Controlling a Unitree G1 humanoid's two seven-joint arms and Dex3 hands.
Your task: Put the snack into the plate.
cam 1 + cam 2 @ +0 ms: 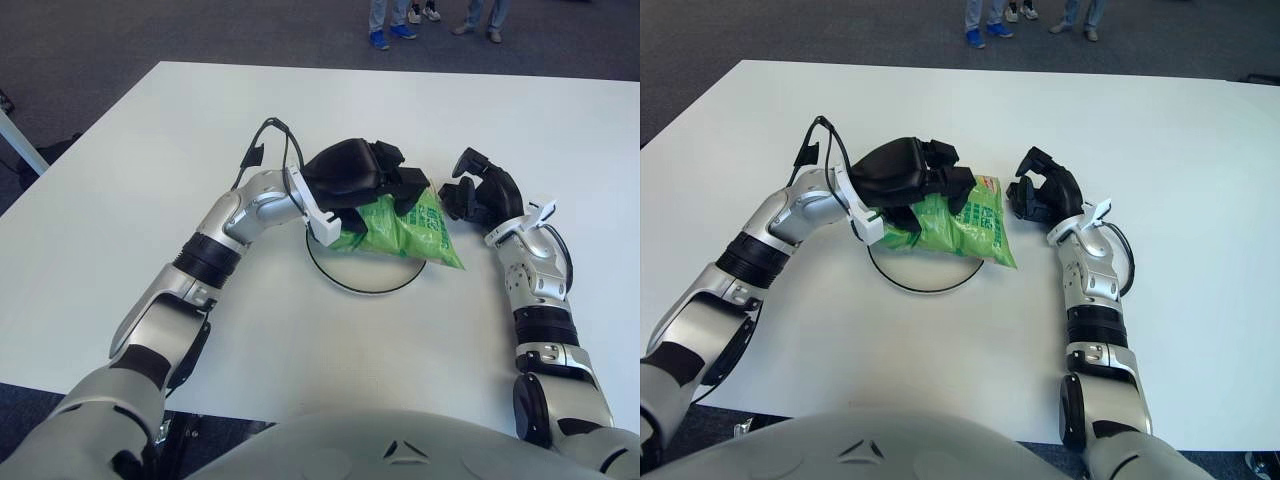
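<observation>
One light, crinkly snack bag (405, 227) sits over the plate (365, 285) mid-worktop, left hand (360, 180) fingers clamped on its soft top; right hand (483, 195), curled, idles beside it.

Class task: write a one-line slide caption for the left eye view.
Left hand grips the green snack bag over the white plate, right hand beside it on the white table.
</observation>
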